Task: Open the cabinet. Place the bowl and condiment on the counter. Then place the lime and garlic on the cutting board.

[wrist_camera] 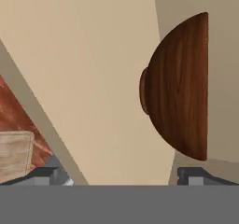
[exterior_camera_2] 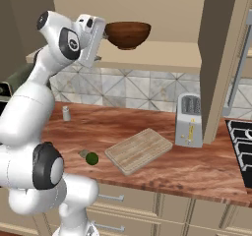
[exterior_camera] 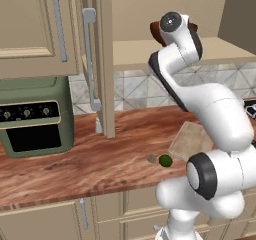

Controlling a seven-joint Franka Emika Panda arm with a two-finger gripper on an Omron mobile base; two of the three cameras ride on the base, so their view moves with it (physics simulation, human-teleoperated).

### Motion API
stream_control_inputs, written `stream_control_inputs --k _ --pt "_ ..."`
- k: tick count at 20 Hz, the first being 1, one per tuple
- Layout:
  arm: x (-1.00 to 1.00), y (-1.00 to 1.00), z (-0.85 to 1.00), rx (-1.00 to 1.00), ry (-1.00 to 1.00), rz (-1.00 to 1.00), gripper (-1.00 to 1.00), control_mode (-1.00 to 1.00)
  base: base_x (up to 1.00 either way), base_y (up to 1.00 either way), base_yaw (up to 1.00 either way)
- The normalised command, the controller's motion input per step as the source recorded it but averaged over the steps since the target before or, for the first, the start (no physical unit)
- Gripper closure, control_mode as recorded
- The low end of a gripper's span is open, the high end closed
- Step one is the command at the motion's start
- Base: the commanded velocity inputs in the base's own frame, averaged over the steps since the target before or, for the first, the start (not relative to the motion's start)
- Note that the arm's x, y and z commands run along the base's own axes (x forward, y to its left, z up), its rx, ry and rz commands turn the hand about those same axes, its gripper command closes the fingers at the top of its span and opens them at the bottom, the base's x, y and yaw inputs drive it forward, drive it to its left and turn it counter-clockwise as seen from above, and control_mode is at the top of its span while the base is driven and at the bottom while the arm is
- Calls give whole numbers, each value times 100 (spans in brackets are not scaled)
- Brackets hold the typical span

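The cabinet (exterior_camera_2: 162, 4) stands open, with its doors (exterior_camera: 102, 59) swung out. On its inner shelf (exterior_camera_2: 147, 57) sits the dark brown bowl (exterior_camera_2: 128, 33), upright. My gripper (exterior_camera_2: 102, 43) is just left of the bowl at shelf height, open and holding nothing. In the hand view, which is rolled, the bowl (wrist_camera: 179, 87) lies ahead and slightly right of the gripper (wrist_camera: 119, 176). The pale condiment (exterior_camera_2: 66, 113) stands on the counter (exterior_camera_2: 147, 119) near the wall. The lime (exterior_camera_2: 91, 158) and the garlic (exterior_camera_2: 82, 153) lie side by side on the counter, left of the cutting board (exterior_camera_2: 139, 150).
A grey toaster (exterior_camera_2: 189, 119) stands right of the board under the open right door (exterior_camera_2: 216, 58). A black stove (exterior_camera_2: 241, 149) is at the far right. A green oven (exterior_camera: 35, 116) sits at the counter's left end.
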Motion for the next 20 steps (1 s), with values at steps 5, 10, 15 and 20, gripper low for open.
stream_control_inputs --k 5,10,15,20 --pt "69 -5 24 0 0 -19 -100 -100 0 0 0" --pt "38 -11 20 0 0 -5 -100 -100 0 0 0" --pt "37 -18 1 0 0 0 -100 -100 0 0 0" --pt "60 -27 -1 0 0 0 -100 -100 0 0 0"
